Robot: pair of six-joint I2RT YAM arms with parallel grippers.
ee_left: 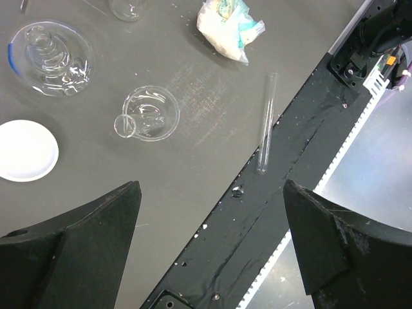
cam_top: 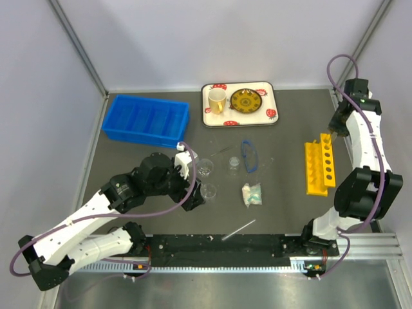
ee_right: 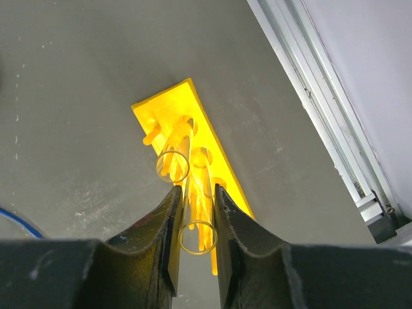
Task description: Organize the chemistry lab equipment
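Checking, we logged the right pincer (ee_right: 195, 196) closed on a glass tube (ee_right: 197, 219), poised above the yellow rack (ee_right: 164, 106) for insertion; left pincer (ee_left: 209, 193) wide open, empty.

yellow rack (cam_top: 313, 170) r side | clear tube (ee_right: 196, 212) upright over it

rack (ee_right: 164, 106): yellow plastic, glossy, opaque | test tube (ee_right: 198, 212) above rack: clear, glassy, smooth | tabletop (ee_right: 77, 96) around rack: grey, matt, scuffed | bin (cam_top: 141, 136) far left of rack: blue plastic, glossy
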